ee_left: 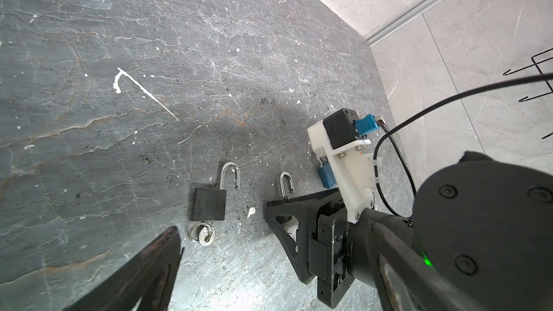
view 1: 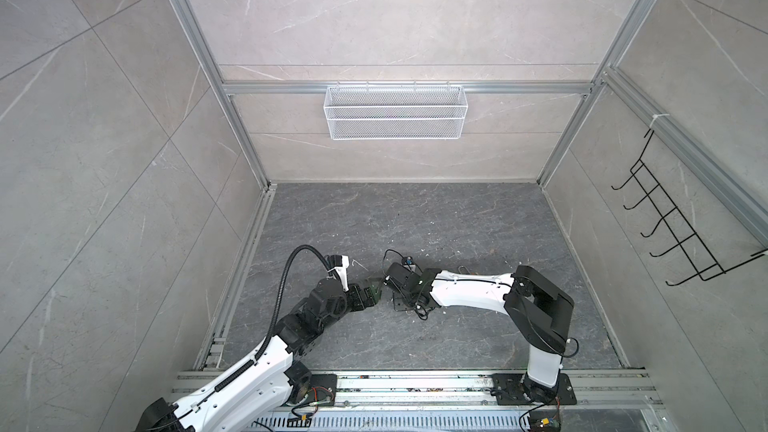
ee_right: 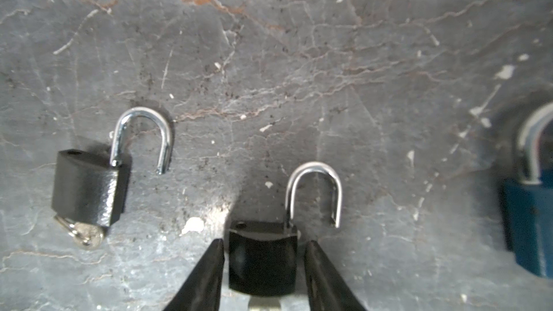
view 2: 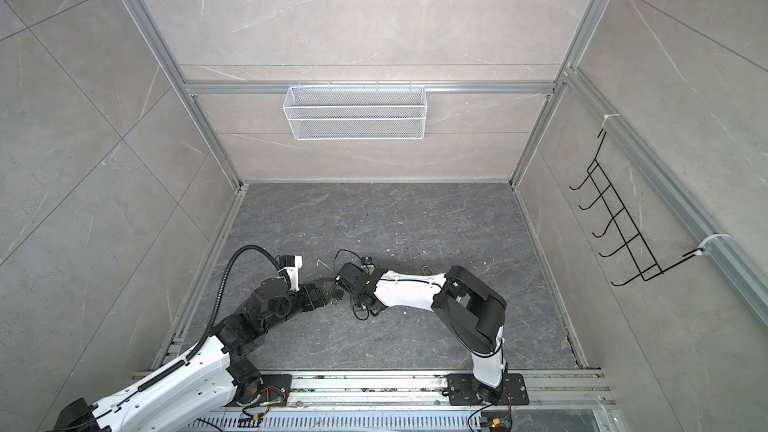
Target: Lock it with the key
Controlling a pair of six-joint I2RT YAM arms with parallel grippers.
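1. One open black padlock (ee_right: pixel 263 261) lies on the surface (ee_right: pixel 299 55) between the right tool's (ee_right: pixel 264 244) fingers; slim gaps show, so it is unclenched.
2. Left tool (view 1: pixel 374 290) gapes, released, nearby.
3. Clamp the body's flanks squarely, leaving the shackle (ee_right: pixel 314 166) free.

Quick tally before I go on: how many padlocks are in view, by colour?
Black padlocks: 2, one of them between the right fingers
Blue padlock: 1
Total: 3
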